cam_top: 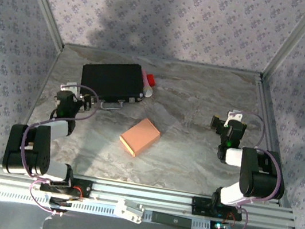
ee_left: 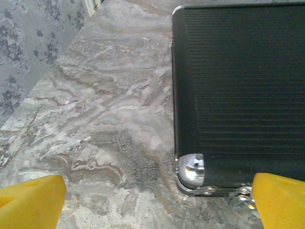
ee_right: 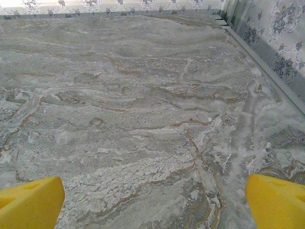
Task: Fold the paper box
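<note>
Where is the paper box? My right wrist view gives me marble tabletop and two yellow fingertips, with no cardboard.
Observer: The top view has the paper box mid-table, formed into a small rectangular box. It is off to the left of your right pincer and apart from it.
Operator: Which arm is closer to it?
Observer: They look about equally far. The left pincer is open and holds nothing, and it points at the near metal corner of the black case.
Operator: Is the case in the way of the box?
Observer: No. The case lies behind the box toward the far left, with bare table between them.
</note>
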You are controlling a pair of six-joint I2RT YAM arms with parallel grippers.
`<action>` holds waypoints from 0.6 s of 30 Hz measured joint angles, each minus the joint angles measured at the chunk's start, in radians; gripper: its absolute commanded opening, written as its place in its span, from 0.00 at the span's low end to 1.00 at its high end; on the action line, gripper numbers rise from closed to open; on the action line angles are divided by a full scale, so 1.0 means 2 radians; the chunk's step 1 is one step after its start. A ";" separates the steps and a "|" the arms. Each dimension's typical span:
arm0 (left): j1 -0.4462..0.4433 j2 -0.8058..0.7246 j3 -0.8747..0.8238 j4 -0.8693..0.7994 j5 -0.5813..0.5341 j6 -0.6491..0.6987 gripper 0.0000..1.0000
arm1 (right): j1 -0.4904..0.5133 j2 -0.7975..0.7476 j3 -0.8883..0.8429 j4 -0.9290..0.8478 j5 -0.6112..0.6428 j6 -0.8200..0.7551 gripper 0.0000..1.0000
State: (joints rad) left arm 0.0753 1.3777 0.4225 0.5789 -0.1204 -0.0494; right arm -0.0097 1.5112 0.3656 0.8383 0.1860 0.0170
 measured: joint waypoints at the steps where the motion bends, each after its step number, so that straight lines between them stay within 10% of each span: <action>1: -0.003 -0.002 -0.006 0.004 0.003 0.000 1.00 | 0.000 0.000 0.000 0.000 0.000 0.000 0.99; 18: -0.023 0.084 -0.011 0.105 0.040 0.004 1.00 | 0.000 0.000 0.000 0.000 0.000 0.000 0.99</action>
State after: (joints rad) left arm 0.0303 1.5452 0.3996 0.7898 -0.0402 -0.0414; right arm -0.0097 1.5112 0.3656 0.8375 0.1860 0.0162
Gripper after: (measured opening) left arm 0.997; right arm 0.990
